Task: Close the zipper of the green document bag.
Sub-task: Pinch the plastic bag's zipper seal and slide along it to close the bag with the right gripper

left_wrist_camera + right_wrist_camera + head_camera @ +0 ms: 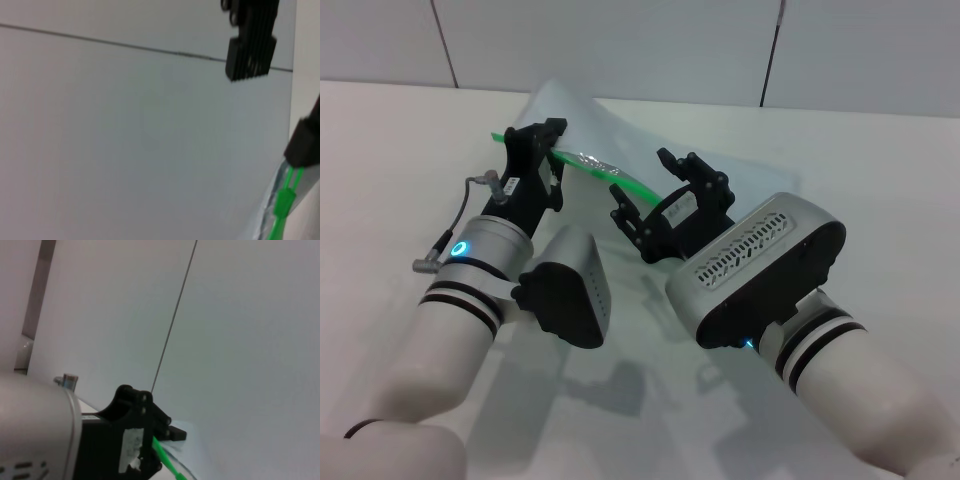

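The zipper (610,170) is the business here, and both grippers are on it. The left gripper (542,140) is pinched on the strip near its far-left end, holding that end up off the table (380,150). The right gripper (655,195) sits further along the same green strip, at about its middle, with its fingers (625,210) spread open around it; whether the small slider or only the strip is between them cannot be told from the head view, since the fingers hide that spot.

In the left wrist view the strip (282,210) runs away from the camera with a small green tab on it, and a black ribbed fingertip (251,52) stands well apart above. In the right wrist view the green line (165,460) passes just beside the black body of the other gripper (137,435).

The green document bag (610,125) lies slanting across the far middle of the table, its zipper edge lifted by the left gripper and its pale body sagging behind it towards the wall (620,40).

The step in hand looks like lining up the grasp before the pull: one gripper anchoring, the other set to draw along the strip. The next move likely calls for closing the right gripper, then a straight pull along the zipper line with the anchored end kept taut.
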